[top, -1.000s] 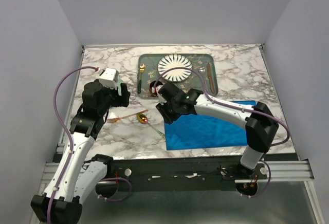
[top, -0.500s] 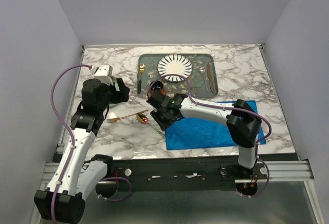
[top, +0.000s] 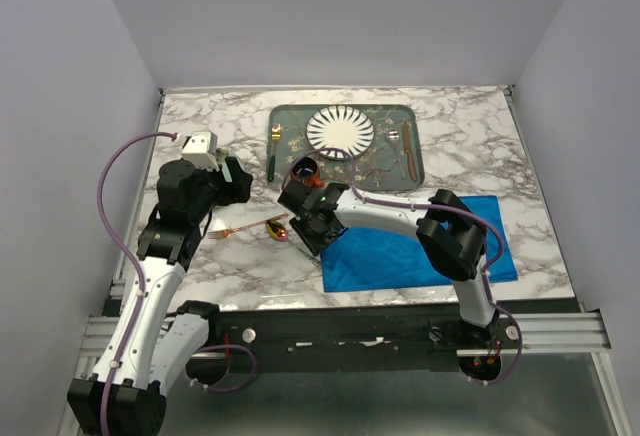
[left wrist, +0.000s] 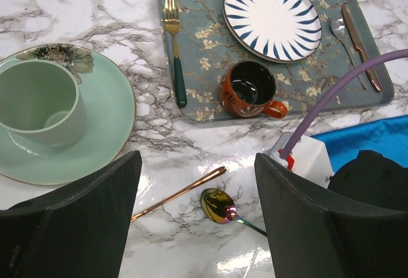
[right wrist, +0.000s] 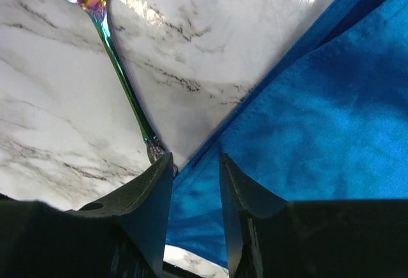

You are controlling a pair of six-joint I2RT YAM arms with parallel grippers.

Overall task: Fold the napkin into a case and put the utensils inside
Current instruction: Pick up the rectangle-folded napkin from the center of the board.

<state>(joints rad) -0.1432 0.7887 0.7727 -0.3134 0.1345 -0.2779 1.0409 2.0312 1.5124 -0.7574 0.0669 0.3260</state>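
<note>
The bright blue napkin (top: 420,251) lies spread on the marble at the front right. The copper-pink fork (top: 235,229) and the gold-bowled spoon (top: 278,228) lie on the marble just left of it. My right gripper (top: 306,226) is low over the napkin's left corner (right wrist: 299,112). Its jaws stand a narrow gap apart (right wrist: 194,160) with the cloth's edge below, and the spoon's thin handle (right wrist: 121,77) runs up beside the left finger. My left gripper (left wrist: 196,163) hangs wide open above the fork (left wrist: 178,193) and the spoon (left wrist: 218,204), holding nothing. No case shows.
A grey-green tray (top: 290,116) at the back holds a striped plate (top: 340,132), an orange mug (top: 305,168), a green-handled fork (top: 272,151) and brown-handled cutlery (top: 408,148). A pale green cup (left wrist: 38,106) on its saucer (left wrist: 108,118) stands at the left.
My right gripper has swung left and down to the napkin's left corner beside the spoon. The left gripper has barely shifted. Fork, spoon and napkin lie where they were.
</note>
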